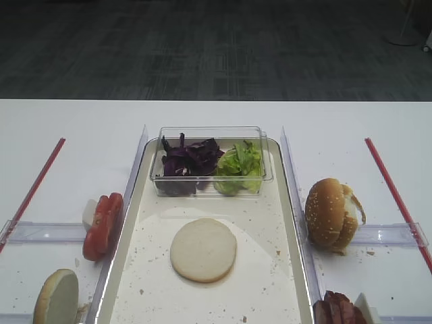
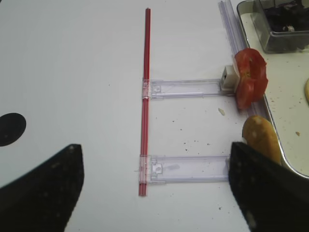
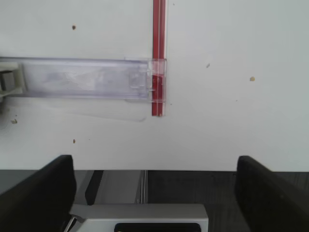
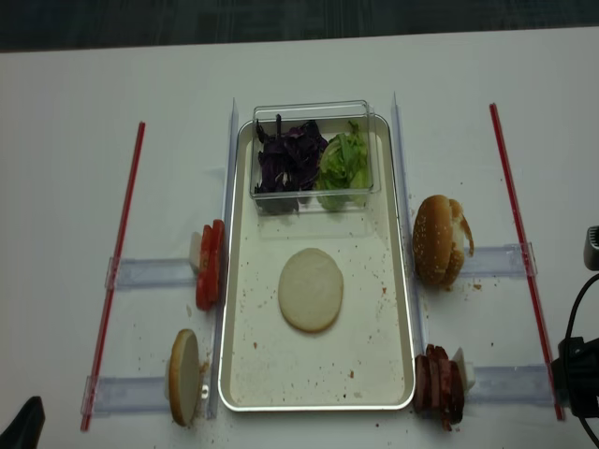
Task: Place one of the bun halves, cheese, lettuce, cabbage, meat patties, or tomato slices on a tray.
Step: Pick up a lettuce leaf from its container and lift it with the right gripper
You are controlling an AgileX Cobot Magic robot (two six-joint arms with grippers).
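Observation:
A pale flat bun half (image 1: 203, 250) lies in the middle of the metal tray (image 1: 291, 229). At the tray's far end, a clear tub holds purple cabbage (image 1: 189, 160) and green lettuce (image 1: 239, 165). Tomato slices (image 1: 102, 226) and a bun half on edge (image 1: 56, 297) stand left of the tray. A sesame bun (image 1: 329, 214) and meat patties (image 1: 337, 309) stand to its right. Cheese is out of view. My left gripper (image 2: 154, 193) hangs open over the table left of the tray, holding nothing. My right gripper (image 3: 154, 191) is open and empty above the table's near right edge.
Red strips (image 4: 117, 271) (image 4: 519, 243) run along both sides of the table, joined to clear plastic rails (image 4: 150, 273) (image 4: 496, 259) that hold the food rows. Crumbs speckle the tray floor. The table's front edge shows in the right wrist view.

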